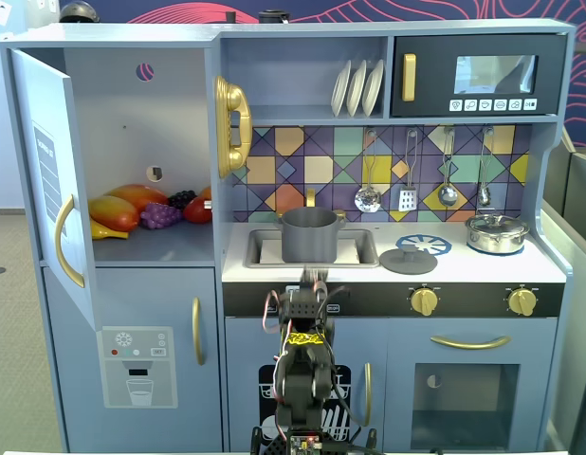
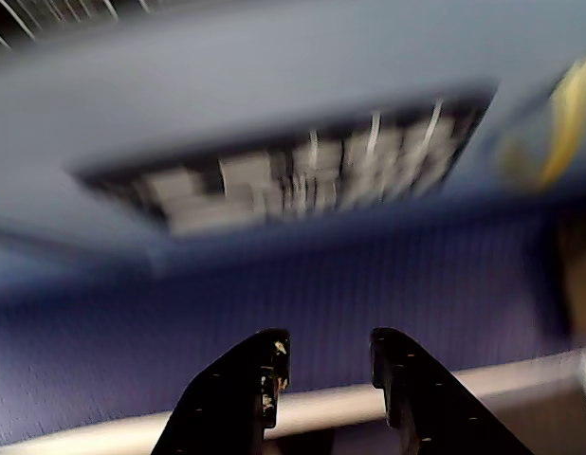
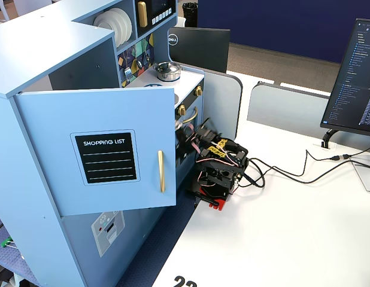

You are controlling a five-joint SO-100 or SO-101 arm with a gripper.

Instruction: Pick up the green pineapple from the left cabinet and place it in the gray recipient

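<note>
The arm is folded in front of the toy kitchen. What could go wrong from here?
1. No green pineapple shows in the open left cabinet; only the mango, banana, grapes and a red fruit do, so the open gripper may take a wrong one.
2. The cabinet door stands wide open, and the arm could hit it while reaching.

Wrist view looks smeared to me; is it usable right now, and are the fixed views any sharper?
Wrist view: heavily motion-blurred, only the black gripper fingertips read clearly, spread apart. Front fixed view: sharp, evenly lit, with glare on the black-fronted microwave window. Side fixed view: sharp, the open light blue cabinet door blocks the shelf.
</note>
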